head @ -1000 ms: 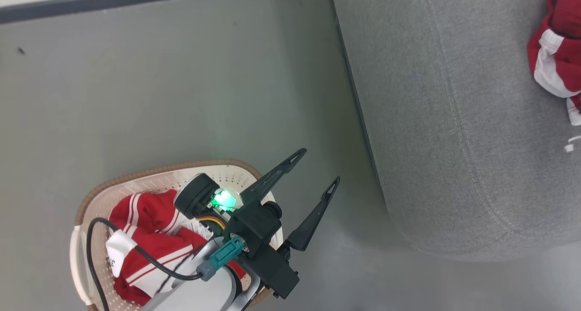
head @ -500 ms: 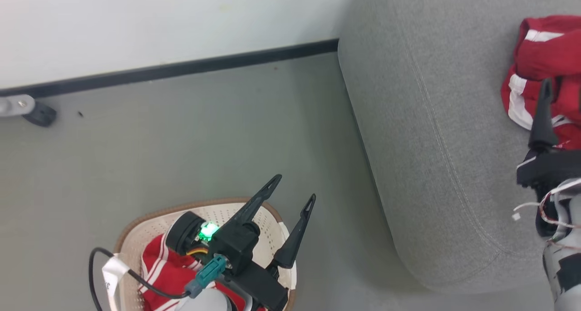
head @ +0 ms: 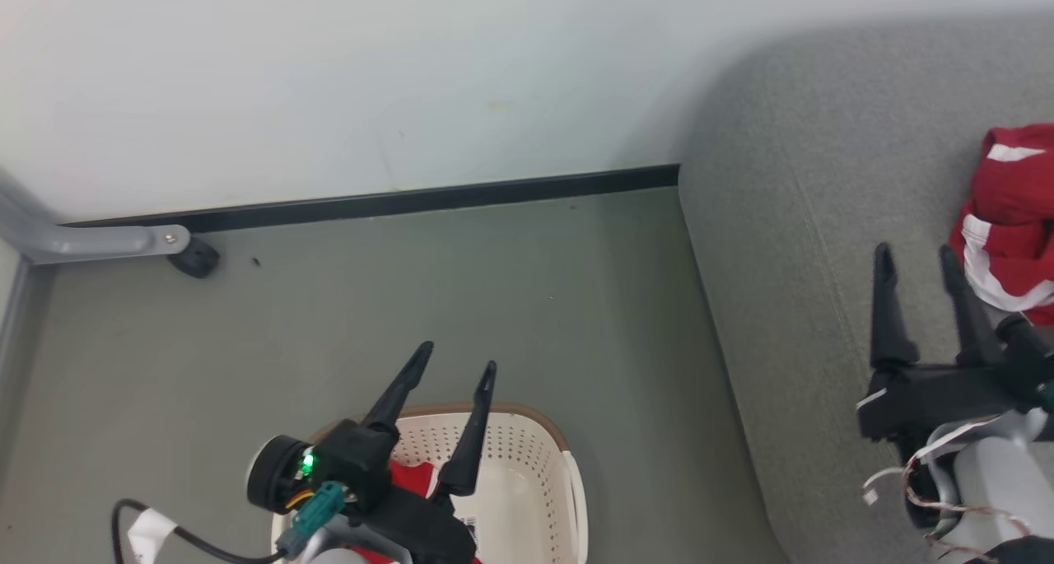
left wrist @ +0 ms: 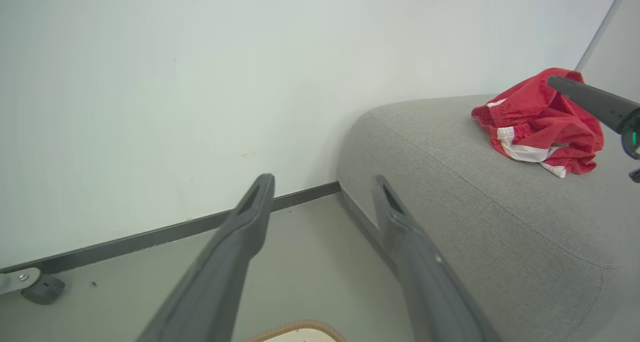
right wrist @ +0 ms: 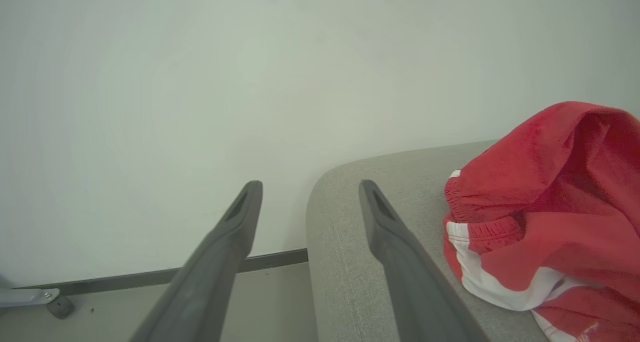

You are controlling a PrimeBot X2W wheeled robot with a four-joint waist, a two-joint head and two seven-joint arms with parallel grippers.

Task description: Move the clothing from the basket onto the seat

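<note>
- The right gripper (head: 916,251) has its jaws spread and empty, above the seat (head: 807,259). It is just beside the red striped shorts (head: 1009,210), which lie well in from the seat's rounded end.
- The left gripper (head: 458,356) is likewise spread and empty, over the far rim of the basket (head: 527,420).
- Changed: the head camera has swung up to take in the wall (head: 412,70), and the right gripper has come into its view.
- Meaning: one garment looks delivered. Red clothing (head: 412,475) remains in the basket, so another pick is probably due.

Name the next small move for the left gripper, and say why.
Probably keep drawing the open left gripper up and back, away from the basket: it is rising empty, though red clothing lies inside, and one garment already sits on the seat.
</note>
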